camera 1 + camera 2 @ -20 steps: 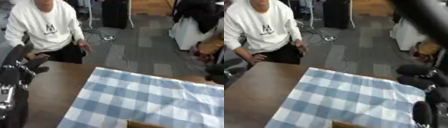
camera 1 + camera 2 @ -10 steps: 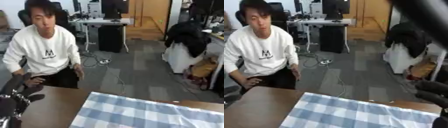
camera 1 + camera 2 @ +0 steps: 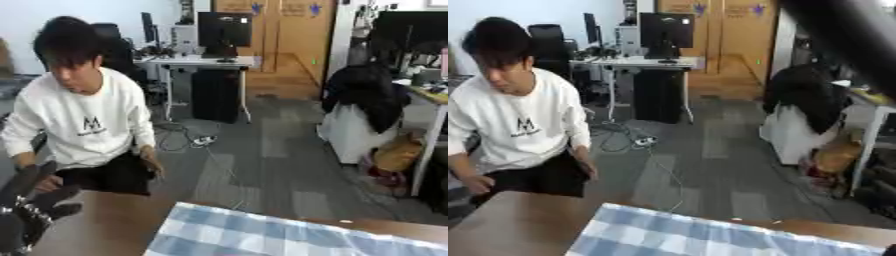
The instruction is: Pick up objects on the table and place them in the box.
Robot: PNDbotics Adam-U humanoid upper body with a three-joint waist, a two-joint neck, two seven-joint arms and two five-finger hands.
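The head camera is pitched up: most of both views is office floor and furniture beyond the bench [image 3: 105,220]. Only the far strip of the bench shows, brown wood along the bottom edge. On it lies a blue-and-white checked cloth [image 3: 262,235], its far left corner pointing away from me and its body running toward the near right, out of frame.

No box and no objects to pick are visible in either view. I judge they lie nearer to me than the visible strip, below the bottom edge, probably on or beside the cloth. That is the relation the next move depends on: everything to be handled is on the near side of what I can see, so I would need to tilt the head down before committing either arm.

My left hand [image 3: 24,210] shows at the lower left, raised over the left end of the bench, fingers up and roughly straight, holding nothing. It stands left of the cloth and apart from it.

My right hand cannot be read. The right eye view shows only a bit of its dark fingers at the lower right edge, and a dark blurred bar across the upper right corner, likely a part fixed by the camera; I cannot say which hand is nearer to the objects.
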